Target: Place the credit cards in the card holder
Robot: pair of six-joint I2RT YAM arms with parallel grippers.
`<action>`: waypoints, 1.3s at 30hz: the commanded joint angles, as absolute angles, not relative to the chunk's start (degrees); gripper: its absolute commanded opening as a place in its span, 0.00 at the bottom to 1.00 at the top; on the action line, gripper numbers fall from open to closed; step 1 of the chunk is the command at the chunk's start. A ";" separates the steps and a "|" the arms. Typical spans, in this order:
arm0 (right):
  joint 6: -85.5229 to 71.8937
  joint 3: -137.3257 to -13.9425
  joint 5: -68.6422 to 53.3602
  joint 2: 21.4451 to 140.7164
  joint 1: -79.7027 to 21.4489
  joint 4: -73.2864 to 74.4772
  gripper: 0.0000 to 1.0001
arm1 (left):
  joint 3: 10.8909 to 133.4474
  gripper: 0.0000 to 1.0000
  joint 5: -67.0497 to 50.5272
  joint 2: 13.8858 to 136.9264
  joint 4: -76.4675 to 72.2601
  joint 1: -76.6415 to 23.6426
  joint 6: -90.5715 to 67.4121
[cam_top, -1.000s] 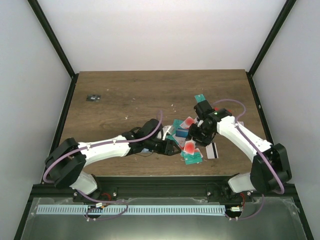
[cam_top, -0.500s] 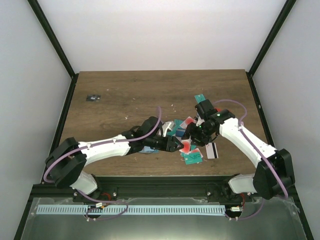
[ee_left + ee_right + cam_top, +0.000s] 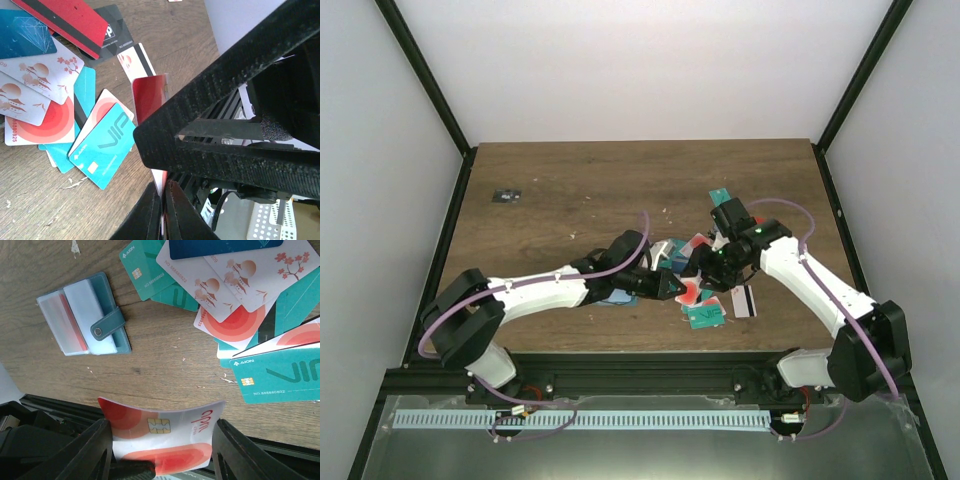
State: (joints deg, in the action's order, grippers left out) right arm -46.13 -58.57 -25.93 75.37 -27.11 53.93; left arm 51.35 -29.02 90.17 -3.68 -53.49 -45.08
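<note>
Overhead view looks down from behind; close wrist views apparently share the credit cards (image 3: 102, 150).

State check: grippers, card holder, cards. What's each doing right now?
Card holder, lying open, strap unsnapped, a red card in one sleeve.
Held card, lifted, bowed.
Right gripper, half open, holding that card's short ends.
Left gripper, shut on a card edge, apparently the same card.
Card pile, loose, overlapping.

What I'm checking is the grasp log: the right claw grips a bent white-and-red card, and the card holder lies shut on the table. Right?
Not quite. The right wrist view shows the card holder lying open, inside up. The right claw does grip a bent white-and-red card.
</note>
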 commanded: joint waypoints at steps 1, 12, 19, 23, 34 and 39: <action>-46.54 -61.52 -27.08 73.93 -27.65 53.28 0.54 | 53.19 0.04 -28.84 90.71 -5.08 -53.40 -44.57; -45.60 -61.09 -25.79 73.73 -27.42 52.91 0.74 | 49.49 0.04 -26.73 85.52 -2.64 -50.88 -44.38; -44.93 -61.43 -25.64 74.08 -26.93 52.83 0.88 | 46.88 0.04 -26.71 82.63 -1.39 -48.69 -44.09; -44.01 -61.40 -25.27 73.88 -26.42 52.56 1.00 | 45.78 0.04 -26.03 80.58 0.75 -45.94 -42.91; -41.56 -56.28 -32.21 75.55 -26.37 44.43 0.99 | 40.27 0.04 -26.24 71.52 12.13 -29.84 -35.16; -40.67 -53.66 -36.52 77.82 -26.45 39.01 0.98 | 35.64 0.04 -27.81 70.84 10.50 -25.01 -34.02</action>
